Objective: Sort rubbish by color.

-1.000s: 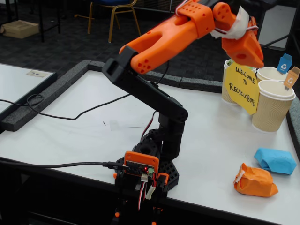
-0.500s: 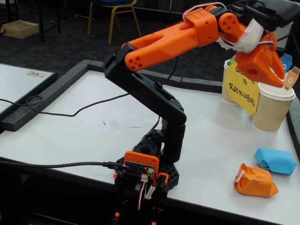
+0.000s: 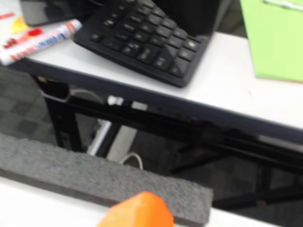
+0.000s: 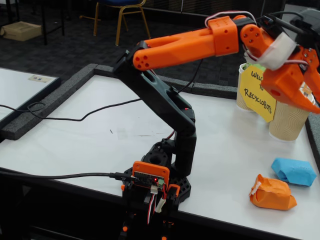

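The hand point(image 4: 312, 97) hangs high at the right edge of the fixed view, over the paper cups point(image 4: 290, 120); whether it is open I cannot tell, but it looks empty. The blue wad point(image 4: 294, 171) and orange wad point(image 4: 271, 192) lie side by side on the table point(image 4: 90, 140), well below. Next, it should probably swing back and come down slowly over one wad with its jaws wide.

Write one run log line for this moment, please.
pincer: over cups, open or shut unclear | blue wad: on table | orange wad: on table | green wad: not visible
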Controlling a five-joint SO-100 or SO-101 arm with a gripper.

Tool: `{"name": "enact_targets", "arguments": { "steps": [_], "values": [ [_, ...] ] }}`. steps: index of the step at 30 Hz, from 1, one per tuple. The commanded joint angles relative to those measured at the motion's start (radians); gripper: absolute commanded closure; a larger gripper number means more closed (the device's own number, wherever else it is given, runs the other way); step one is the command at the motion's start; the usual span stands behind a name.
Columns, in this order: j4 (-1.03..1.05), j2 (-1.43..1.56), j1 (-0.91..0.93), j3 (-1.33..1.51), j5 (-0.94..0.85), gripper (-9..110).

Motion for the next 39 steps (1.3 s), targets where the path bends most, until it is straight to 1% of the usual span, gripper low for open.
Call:
{"name": "enact_targets", "arguments": {
  "steps": [1,8,21,26,30,36,39],
  "values": [
    [-0.032,-0.012,0.052,-0.018,0.101,101],
    [-0.006,-0.095,0.041,-0.006,0.147,101],
    [0.041,-0.337,-0.043,-0.032,0.135,101],
    [0.055,-0.417,-0.066,-0.097,0.127,101],
    [0.091,-0.465,-0.078,-0.161,0.038,101],
    [0.091,-0.537,-0.069,-0.255,-0.101,101],
    [0.075,-0.58,-0.071,-0.287,-0.198,101]
  ]
}}
